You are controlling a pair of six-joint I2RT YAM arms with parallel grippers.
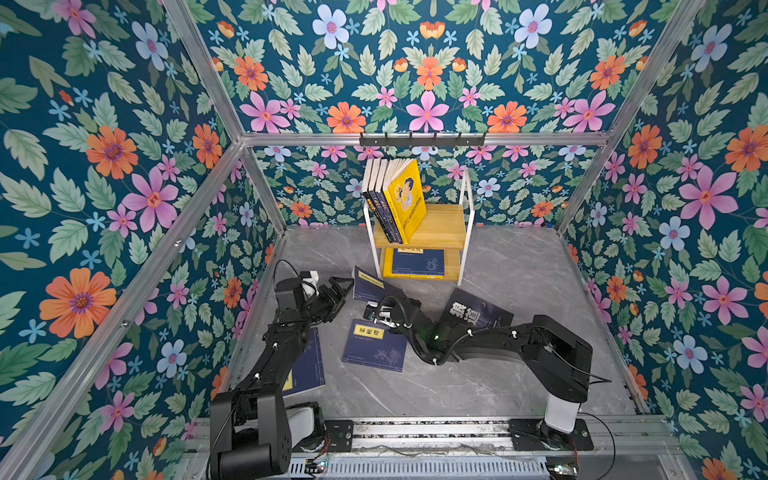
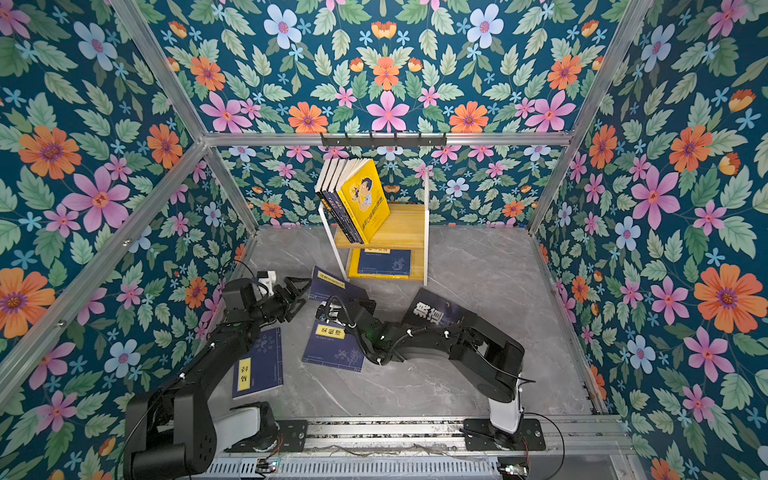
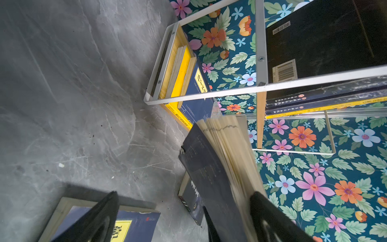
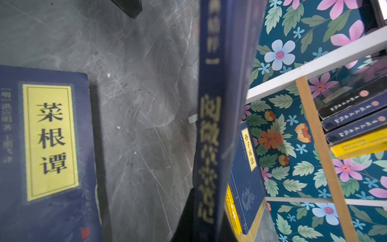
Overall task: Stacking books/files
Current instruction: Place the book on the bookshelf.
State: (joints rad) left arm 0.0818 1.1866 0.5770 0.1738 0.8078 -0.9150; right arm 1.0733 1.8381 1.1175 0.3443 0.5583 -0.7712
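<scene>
Nearest, back along the left arm and half hidden beneath it: a thin navy book (image 2: 259, 368) with a yellow label, flat on the grey floor (image 1: 498, 374). Just in front of the right gripper (image 1: 371, 308), partly covered by its wrist: a second navy book (image 1: 374, 345), yellow label up, also flat. Right gripper: pinched tight on a third navy book (image 1: 370, 284) at one end, holding it up on edge and tilted, spine turned to the right wrist camera. Left gripper (image 1: 343, 289): fingers (image 3: 98, 222) spread wide, right beside that held book's page edge; impossible to tell whether a finger touches the pages. Out past the right gripper's forearm side: a black book (image 1: 473, 311) with large white characters, partly hidden by the arm. Farther, beyond both grippers: a white-framed shelf (image 1: 444, 228) against the flowered back wall (image 1: 519, 195). On its lower level, a fourth navy book (image 1: 417, 262) flat atop a yellow book (image 1: 388, 266). On its upper level, a standing row leaning toward the left gripper's side: navy spines (image 1: 380, 203), then a yellow cartoon cover (image 1: 407, 199) outermost.
</scene>
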